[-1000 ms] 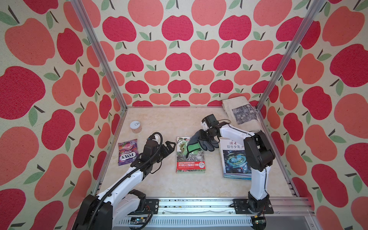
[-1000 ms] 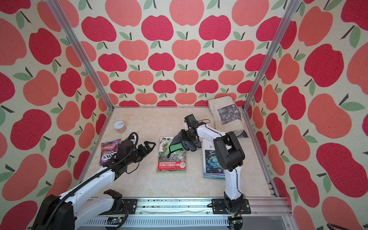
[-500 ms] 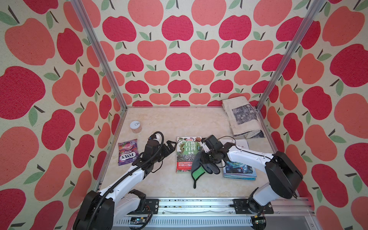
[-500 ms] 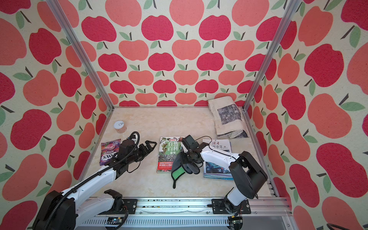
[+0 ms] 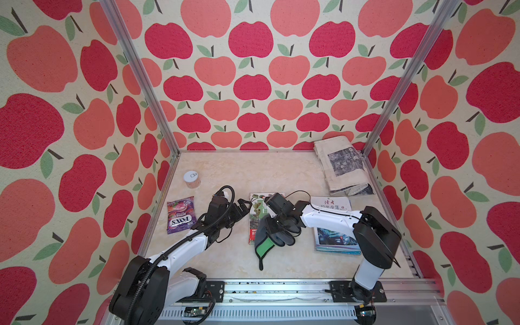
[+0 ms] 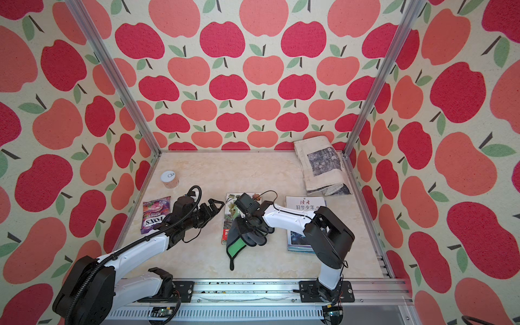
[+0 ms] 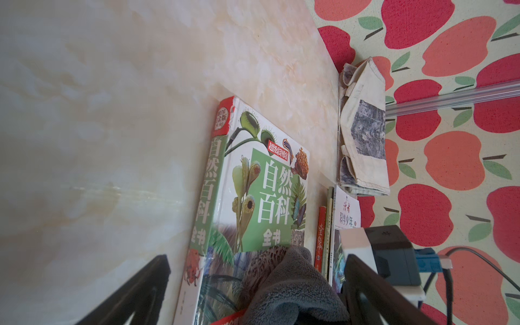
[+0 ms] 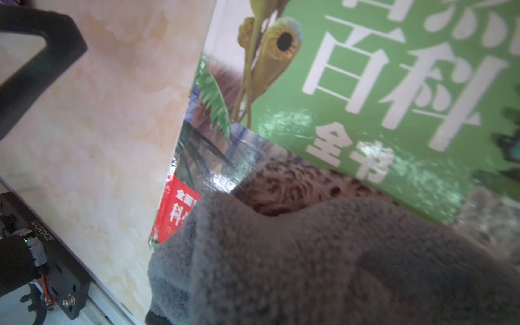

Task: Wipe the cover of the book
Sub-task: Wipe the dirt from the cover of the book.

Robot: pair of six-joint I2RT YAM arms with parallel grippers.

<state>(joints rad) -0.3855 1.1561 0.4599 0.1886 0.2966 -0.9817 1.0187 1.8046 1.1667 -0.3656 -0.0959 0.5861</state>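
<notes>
My right gripper [image 5: 278, 222] pinches grey mitt [image 5: 270, 239], which lies over 6 o'clock end of book [image 5: 256, 213] at centre of table [image 5: 225, 168]. Left gripper [image 5: 241, 210] at book's 9 o'clock, jaws spread, empty. Wiping looks midway; 12 o'clock half uncovered.

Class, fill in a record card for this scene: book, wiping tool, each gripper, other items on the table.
Book: green nature book, flat on the table, cover up
Wiping tool: grey glove, green cuff, on the cover's near end, cuff overhanging the edge
Right gripper: shut on the glove
Left gripper: open, empty, beside the book's spine
Other items: candy bag, can, folded cloth bag, stack of magazines
</notes>
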